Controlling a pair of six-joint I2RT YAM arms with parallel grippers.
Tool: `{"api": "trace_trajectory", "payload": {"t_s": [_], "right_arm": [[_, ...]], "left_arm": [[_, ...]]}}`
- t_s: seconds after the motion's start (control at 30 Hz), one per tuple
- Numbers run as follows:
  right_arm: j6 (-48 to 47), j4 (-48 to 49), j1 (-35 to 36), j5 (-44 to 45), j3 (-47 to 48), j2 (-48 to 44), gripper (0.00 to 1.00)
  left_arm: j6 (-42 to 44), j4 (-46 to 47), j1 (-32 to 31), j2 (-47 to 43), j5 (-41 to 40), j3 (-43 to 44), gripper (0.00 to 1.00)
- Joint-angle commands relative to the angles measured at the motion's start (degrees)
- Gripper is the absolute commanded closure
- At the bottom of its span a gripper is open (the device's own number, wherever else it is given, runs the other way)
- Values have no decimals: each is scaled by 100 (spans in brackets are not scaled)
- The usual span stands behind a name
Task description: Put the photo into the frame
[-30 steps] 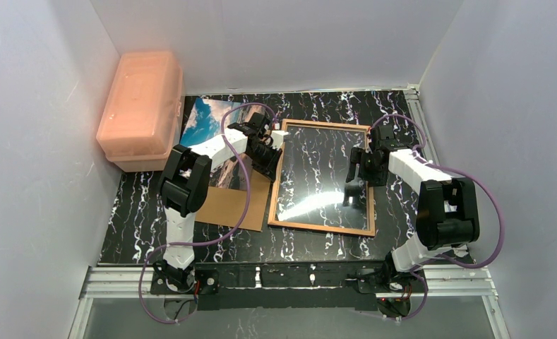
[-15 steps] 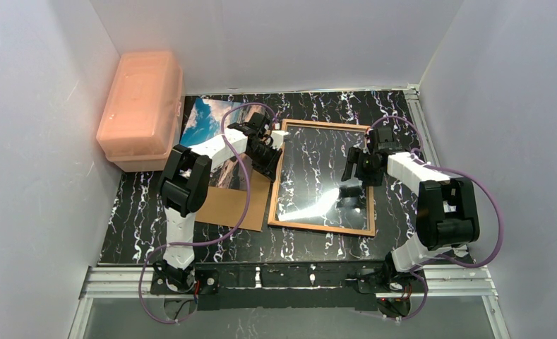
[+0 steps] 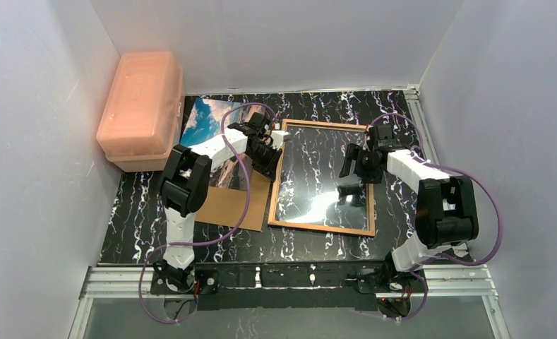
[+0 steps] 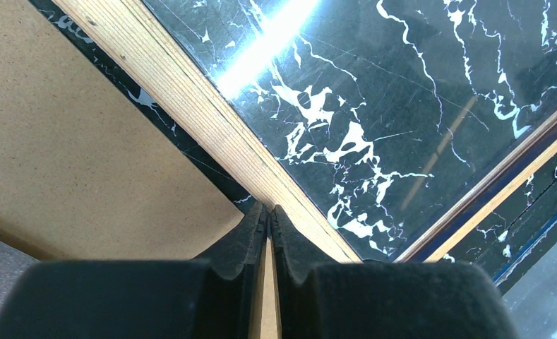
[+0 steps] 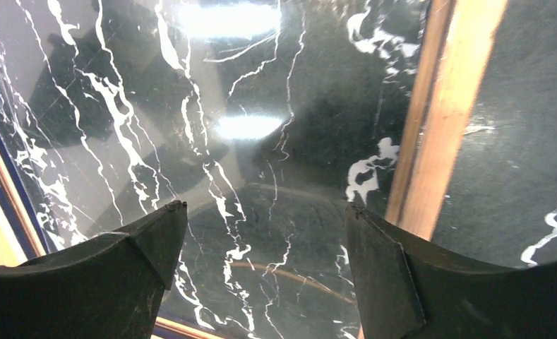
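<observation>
The frame point(image 3: 322, 227) lies flat in the middle of the table, its wood-brown rear edges up and the table's marble showing through the clear pane. The photo point(image 3: 203, 120), a beach print, lies at the back left, partly under my left arm. My left gripper point(image 3: 271, 169) is shut, its tips point(image 4: 268, 209) down at the frame's left wooden edge point(image 4: 190, 106); nothing shows gripped between the fingers. My right gripper point(image 3: 353, 164) hangs open point(image 5: 265, 208) over the pane, just inside the frame's right wooden edge point(image 5: 445, 106).
A plain brown backing board point(image 3: 229, 206) lies left of the frame, partly under my left arm, and fills the left wrist view's left side point(image 4: 63, 141). A pink lidded plastic box point(image 3: 142, 106) stands at the far left. White walls enclose the table.
My right gripper has shifted a little toward the back over the pane and its jaws stand slightly wider. The left gripper, frame, photo and board have not moved.
</observation>
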Motion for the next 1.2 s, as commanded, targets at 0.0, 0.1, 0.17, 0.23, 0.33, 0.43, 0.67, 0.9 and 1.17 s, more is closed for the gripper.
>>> {"api": "trace_trajectory", "payload": {"t_s": [0.0,0.1,0.17,0.23,0.33,0.43,0.67,0.9,1.17], "right_arm": [[-82,-623,-58,490,670,-322,9],[-102,-834,-153,871,995,-392,8],[-68,-839,-211,1145,949,-356,6],[-24,-710,-268,1284,777,-343,4],[-6,-464,-403,1351,451,-295,1],[-40,-221,-549,1134,250,-130,1],[243,482,-748,40,-186,167,1],[654,1045,-846,-901,-822,1,1],[1751,1486,-846,-1952,-612,-1006,2]], "left_arm": [[81,-183,-41,-54,166,168,95],[82,-213,-41,-61,160,202,95],[73,-236,-40,-72,174,207,95],[73,-239,-43,-90,187,196,95],[81,-237,-46,-77,178,186,95],[107,-235,-42,-37,161,192,95],[98,-225,-49,103,126,217,95],[72,-218,-124,349,65,356,98],[77,-224,-215,549,-4,491,100]]}}
